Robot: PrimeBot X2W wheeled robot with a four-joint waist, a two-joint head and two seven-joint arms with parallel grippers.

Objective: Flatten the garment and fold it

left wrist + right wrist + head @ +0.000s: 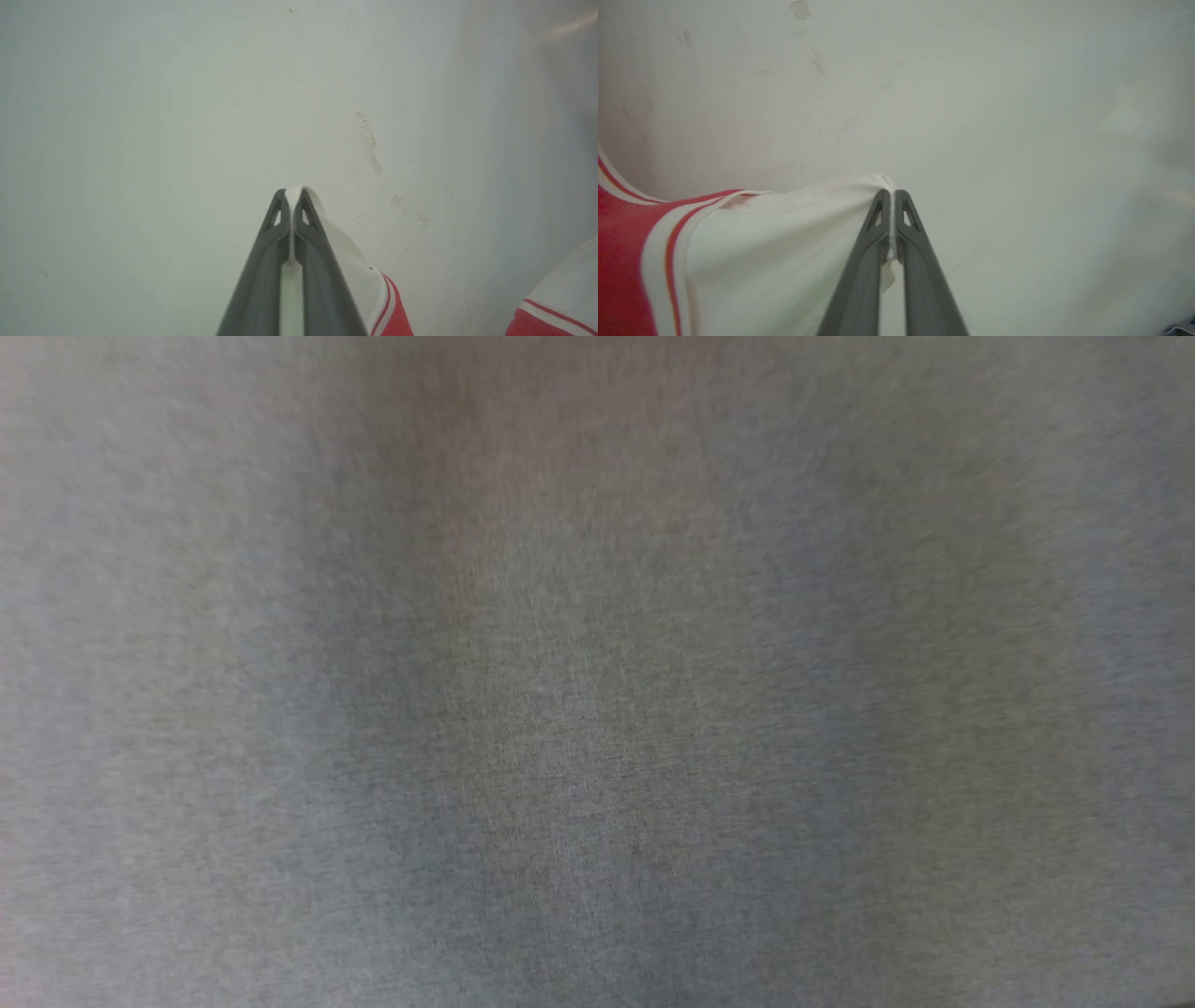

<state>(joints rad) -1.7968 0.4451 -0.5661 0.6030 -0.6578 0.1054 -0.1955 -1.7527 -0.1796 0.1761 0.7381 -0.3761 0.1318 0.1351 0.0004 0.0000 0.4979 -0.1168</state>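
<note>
Red-and-white garment (pixel 761 242): held by both white sleeves over pale desk (pixel 140 116) | left tool (pixel 293 191): pinching sleeve edge | right tool (pixel 892 192): pinching sleeve tip | risk: shallow tip grips may slip under tension, so cloth drops crumpled.

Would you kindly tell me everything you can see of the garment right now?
The garment is soft cloth: red body, white sleeves, red-and-white striped trim. The right claw is shut on one white sleeve's edge, drawing it taut into creases; the left claw is shut on another white edge. Behind it lies a pale, stained surface; contact with that is unclear.
</note>
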